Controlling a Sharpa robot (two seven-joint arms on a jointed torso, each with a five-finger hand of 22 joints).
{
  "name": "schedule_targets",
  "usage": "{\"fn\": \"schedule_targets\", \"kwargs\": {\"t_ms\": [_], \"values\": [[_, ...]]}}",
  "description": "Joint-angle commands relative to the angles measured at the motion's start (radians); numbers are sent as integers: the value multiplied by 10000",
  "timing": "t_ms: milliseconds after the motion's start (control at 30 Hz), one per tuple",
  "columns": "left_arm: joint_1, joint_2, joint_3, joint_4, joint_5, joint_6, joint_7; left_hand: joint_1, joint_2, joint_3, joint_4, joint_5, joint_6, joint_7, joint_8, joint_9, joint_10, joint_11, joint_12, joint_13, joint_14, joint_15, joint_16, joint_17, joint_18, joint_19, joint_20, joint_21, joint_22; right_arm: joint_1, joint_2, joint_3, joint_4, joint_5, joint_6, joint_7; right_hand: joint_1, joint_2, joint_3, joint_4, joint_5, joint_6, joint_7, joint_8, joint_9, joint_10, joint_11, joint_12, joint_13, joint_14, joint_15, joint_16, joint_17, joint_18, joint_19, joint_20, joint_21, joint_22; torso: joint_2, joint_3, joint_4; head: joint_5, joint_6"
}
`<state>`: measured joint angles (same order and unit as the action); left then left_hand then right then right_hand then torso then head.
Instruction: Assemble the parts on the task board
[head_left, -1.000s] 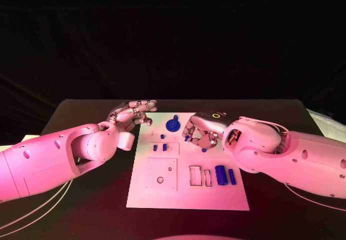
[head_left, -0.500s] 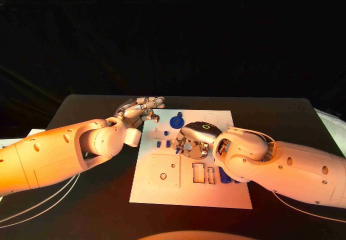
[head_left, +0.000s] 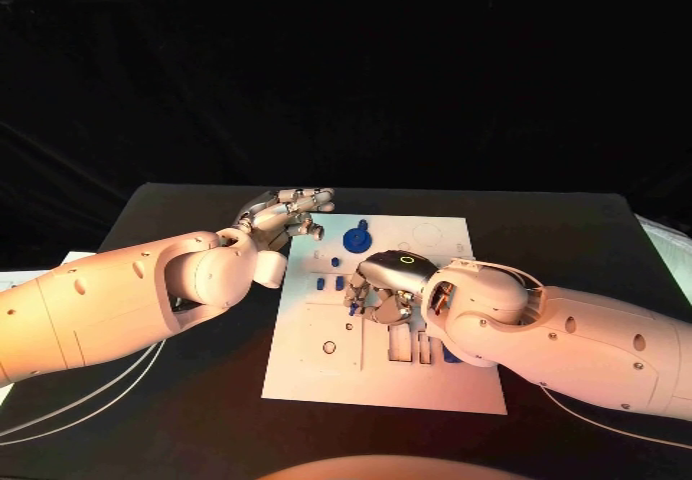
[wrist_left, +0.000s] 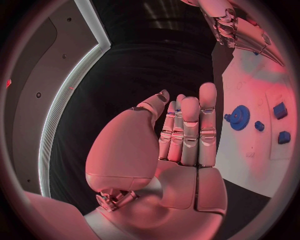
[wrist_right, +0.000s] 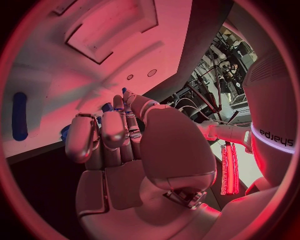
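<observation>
The white task board (head_left: 433, 395) lies in the middle of the black table. A blue gear (head_left: 356, 238) sits near its far edge, with small blue pieces (head_left: 329, 284) just nearer. My right hand (head_left: 381, 292) hovers over the board's middle with its fingers curled down, and it pinches a small blue part (head_left: 351, 309) at the fingertips. In the right wrist view the fingers (wrist_right: 103, 132) point at the board (wrist_right: 56, 65), and a blue cylinder (wrist_right: 20, 115) lies there. My left hand (head_left: 289, 212) stays at the board's far left corner, fingers straight and holding nothing (wrist_left: 184, 140).
A square recessed plate (head_left: 327, 338) and narrow slots (head_left: 400, 346) lie on the board's near half, beside my right hand. My right forearm (head_left: 548, 335) covers the board's right side. A white sheet (head_left: 15, 280) lies at the table's left edge.
My right hand has moved with the blue part from the board's far right towards its middle. The left hand has kept its place.
</observation>
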<state>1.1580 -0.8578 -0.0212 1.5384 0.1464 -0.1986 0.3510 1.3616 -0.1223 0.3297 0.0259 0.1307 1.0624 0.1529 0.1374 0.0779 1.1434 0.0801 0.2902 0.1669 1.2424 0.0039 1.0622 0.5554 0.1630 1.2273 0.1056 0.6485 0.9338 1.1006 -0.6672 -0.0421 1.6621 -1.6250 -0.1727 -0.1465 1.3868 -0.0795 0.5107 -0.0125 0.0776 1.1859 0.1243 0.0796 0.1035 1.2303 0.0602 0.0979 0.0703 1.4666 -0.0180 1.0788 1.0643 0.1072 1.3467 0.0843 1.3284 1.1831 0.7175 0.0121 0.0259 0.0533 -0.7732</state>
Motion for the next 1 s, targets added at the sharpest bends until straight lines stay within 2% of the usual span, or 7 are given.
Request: {"fn": "schedule_targets", "kwargs": {"t_ms": [33,367,1000], "values": [[3,24,8,30,-40,198,48,13,102,-56,-3,-48,-74,25,46,-15,-85,12,25,16,-70,-10,51,-10,86,-25,-12,-43,-10,-25,42,-7,-10,-84,354,115,-40,69,-10,-13,45,50,3,53,-9,42,14,-52,-7,364,-27,72,12,-202,36,0,40,12,1,1,0,11,-21],[3,16,8,20,-40,208,21,13,102,-56,-3,-48,-74,25,46,-15,-85,12,25,16,-70,-10,51,-10,86,-25,-12,-43,-10,-53,70,-20,5,-126,641,116,-54,65,-23,-13,48,51,2,54,-6,45,16,-57,-8,362,-25,73,9,-202,36,2,43,14,0,-6,1,28,-56],[3,-4,8,31,-40,204,5,25,120,-103,0,-77,-88,22,63,-16,-128,11,81,38,-84,-7,56,-37,90,-26,-6,-74,-29,-130,229,-62,-139,-298,871,31,-60,62,-35,-16,51,54,0,56,-3,48,14,-62,-9,362,-24,82,14,-203,37,4,47,19,-2,-9,9,49,-106]]}}
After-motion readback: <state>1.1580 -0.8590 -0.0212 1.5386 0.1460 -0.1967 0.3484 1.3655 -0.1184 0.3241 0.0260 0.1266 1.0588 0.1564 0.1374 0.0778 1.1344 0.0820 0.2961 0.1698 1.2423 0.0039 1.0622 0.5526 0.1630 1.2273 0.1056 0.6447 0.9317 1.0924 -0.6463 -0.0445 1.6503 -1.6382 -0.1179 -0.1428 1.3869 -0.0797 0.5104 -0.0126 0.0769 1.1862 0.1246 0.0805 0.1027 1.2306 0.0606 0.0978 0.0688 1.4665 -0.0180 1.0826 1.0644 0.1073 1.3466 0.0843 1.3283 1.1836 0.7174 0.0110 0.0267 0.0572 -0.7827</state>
